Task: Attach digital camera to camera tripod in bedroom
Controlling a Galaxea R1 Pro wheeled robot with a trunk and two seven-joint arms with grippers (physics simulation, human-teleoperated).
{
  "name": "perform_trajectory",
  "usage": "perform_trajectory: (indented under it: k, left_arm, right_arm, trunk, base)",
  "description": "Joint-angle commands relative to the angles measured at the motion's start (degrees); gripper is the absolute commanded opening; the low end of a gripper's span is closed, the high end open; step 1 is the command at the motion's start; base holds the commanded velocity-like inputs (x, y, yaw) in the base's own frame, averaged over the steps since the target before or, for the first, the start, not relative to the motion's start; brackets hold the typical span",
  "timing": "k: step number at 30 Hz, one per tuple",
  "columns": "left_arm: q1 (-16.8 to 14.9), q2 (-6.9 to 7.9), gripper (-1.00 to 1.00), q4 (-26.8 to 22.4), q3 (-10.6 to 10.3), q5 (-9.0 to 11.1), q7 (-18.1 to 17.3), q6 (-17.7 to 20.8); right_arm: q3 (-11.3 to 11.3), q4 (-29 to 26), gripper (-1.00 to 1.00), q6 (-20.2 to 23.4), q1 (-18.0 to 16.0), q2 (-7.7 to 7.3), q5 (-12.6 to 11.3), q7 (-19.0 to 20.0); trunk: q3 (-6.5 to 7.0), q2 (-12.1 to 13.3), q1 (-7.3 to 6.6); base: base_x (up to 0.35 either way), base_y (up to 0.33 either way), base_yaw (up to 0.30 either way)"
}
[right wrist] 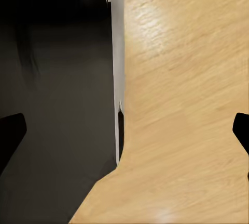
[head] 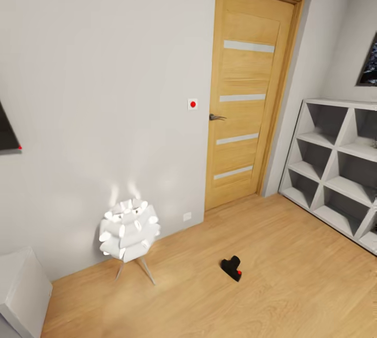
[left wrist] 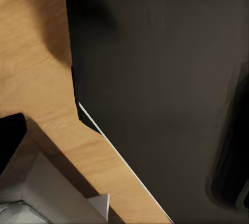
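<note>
One digital camera [head: 231,268] is seen in the head view, lying on the light wood floor [head: 272,275] in the lower centre-right of the frame, well apart from every other object. Its long axis is set diagonally, from upper left to lower right of the frame, and its red button is turned toward the lower right. One wooden door [head: 246,94] with four pale horizontal strips is shown closed in the upper centre; one white wall switch [head: 192,104] with a red dot is placed just left of it. One white petal-shaped floor lamp [head: 129,230] on thin legs stands at lower left, and one white cube shelf [head: 335,162] occupies the right edge.

In the right wrist view, the right gripper [right wrist: 124,130] is shown spread wide, one dark fingertip at each side edge over the floor. In the left wrist view, the left gripper's state cannot be told.
</note>
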Motion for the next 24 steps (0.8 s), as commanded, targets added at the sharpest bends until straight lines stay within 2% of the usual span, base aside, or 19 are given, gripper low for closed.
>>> perform_trajectory:
  k: [1, 24]
  left_arm:
    - [0.05, 0.00, 1.00, -0.14, -0.03, 0.07, 0.02, 0.04]
    - [0.04, 0.01, 1.00, -0.14, -0.11, 0.07, 0.08, 0.10]
  right_arm:
    - [-0.08, 0.09, 1.00, -0.22, -0.04, -0.01, 0.02, 0.07]
    - [-0.15, 0.08, 1.00, -0.22, -0.02, -0.01, -0.05, 0.07]
  trunk:
    - [-0.03, -0.02, 0.04]
    - [-0.03, -0.02, 0.04]
  base:
    - [0.309, 0.221, -0.280]
    - [0.311, 0.210, -0.280]
